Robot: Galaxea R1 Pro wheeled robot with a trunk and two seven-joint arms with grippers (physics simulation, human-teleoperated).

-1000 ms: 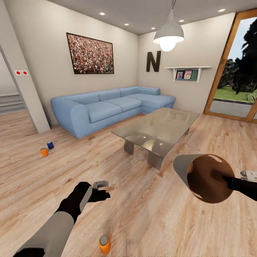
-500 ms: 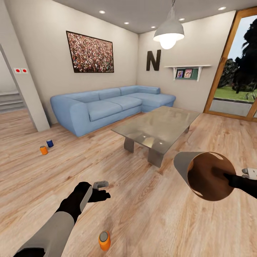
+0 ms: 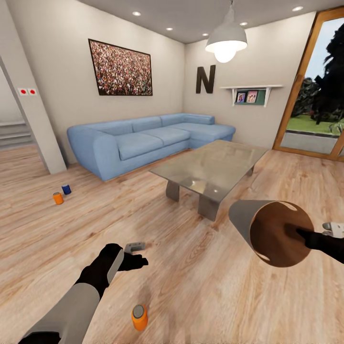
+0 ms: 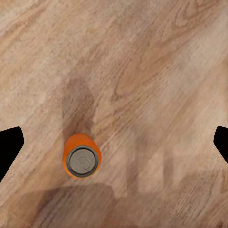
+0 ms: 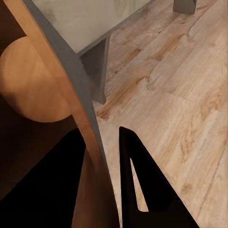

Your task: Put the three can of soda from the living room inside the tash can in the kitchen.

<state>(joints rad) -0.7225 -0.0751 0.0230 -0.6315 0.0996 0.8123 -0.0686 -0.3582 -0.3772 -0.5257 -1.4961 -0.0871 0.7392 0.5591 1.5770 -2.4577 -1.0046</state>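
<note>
A: Hovering left gripper (image 4: 114,142), jaws wide, over orange can (image 4: 81,161) at lower centre. Why?
B: Probably lining up a grab. Right gripper (image 3: 306,237) pinches trash can (image 3: 267,229) rim, lower right, mouth tilted, likely ready to catch it.

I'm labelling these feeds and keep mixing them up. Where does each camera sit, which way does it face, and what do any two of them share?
Head view: on the robot's head, facing forward and down into the living room; sofa, glass table, both arms, bin held by the right gripper.
Left wrist view: on the left arm, looking straight down at the floor; an upright orange can, dark fingers at the edges.
Right wrist view: on the right arm, along its fingers clamping the bin's wall.
Shared: head and left wrist views both show that nearest orange can.
</note>
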